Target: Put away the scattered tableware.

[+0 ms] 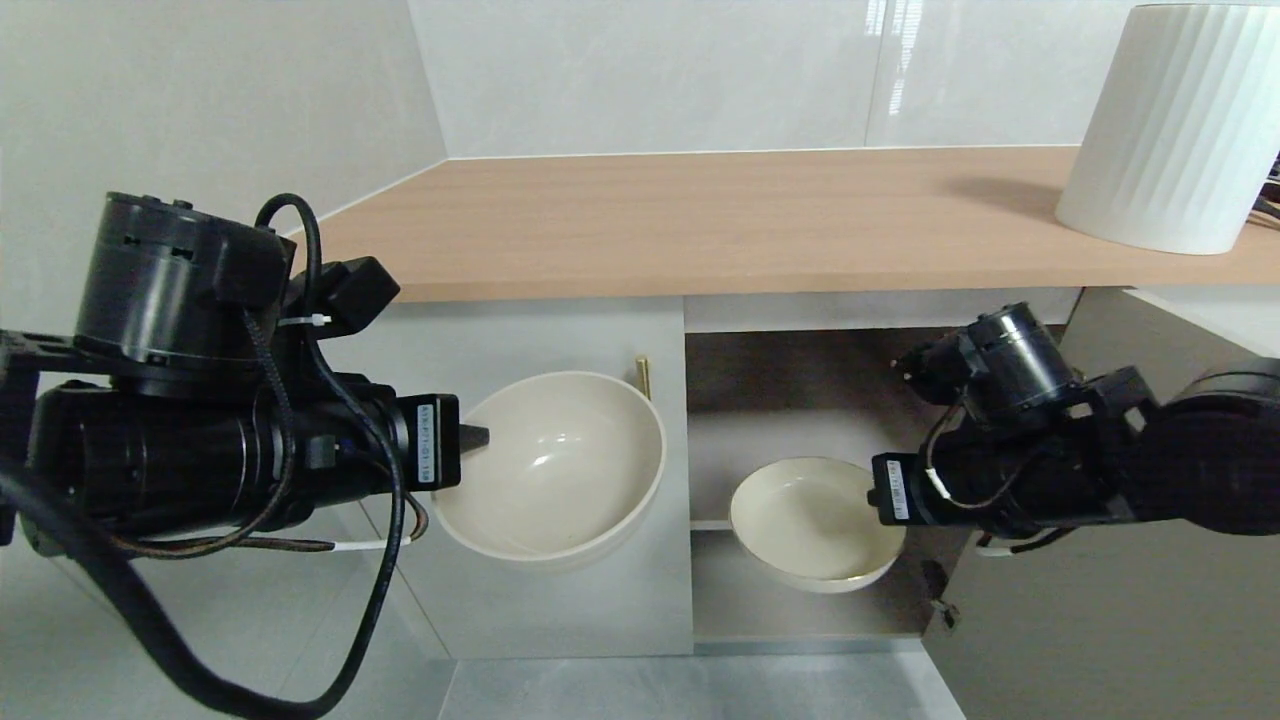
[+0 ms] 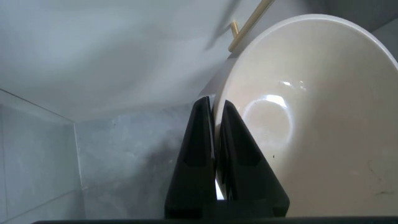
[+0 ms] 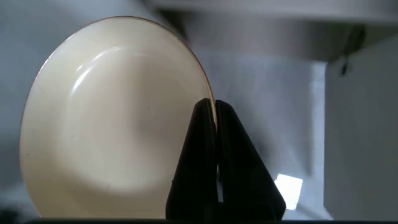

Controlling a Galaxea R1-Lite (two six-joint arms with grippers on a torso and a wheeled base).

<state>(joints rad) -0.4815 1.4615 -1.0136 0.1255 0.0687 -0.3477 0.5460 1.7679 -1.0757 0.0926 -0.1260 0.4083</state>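
A large cream bowl (image 1: 555,470) hangs in front of the closed left cabinet door, with my left gripper (image 1: 478,438) shut on its rim. The left wrist view shows the bowl (image 2: 317,118) with its rim pinched between the black fingers (image 2: 202,146). A smaller cream plate-like bowl (image 1: 815,520) with a thin gold edge is held at the mouth of the open cabinet compartment (image 1: 800,420), my right gripper (image 1: 872,492) shut on its rim. In the right wrist view the plate (image 3: 112,118) sits against the fingers (image 3: 202,149).
A wooden countertop (image 1: 720,220) runs above the cabinet, with a white ribbed lamp shade (image 1: 1175,125) at its right end. The closed left door (image 1: 560,600) has a small brass handle (image 1: 643,378). The right cabinet door (image 1: 1100,620) stands open. Grey floor lies below.
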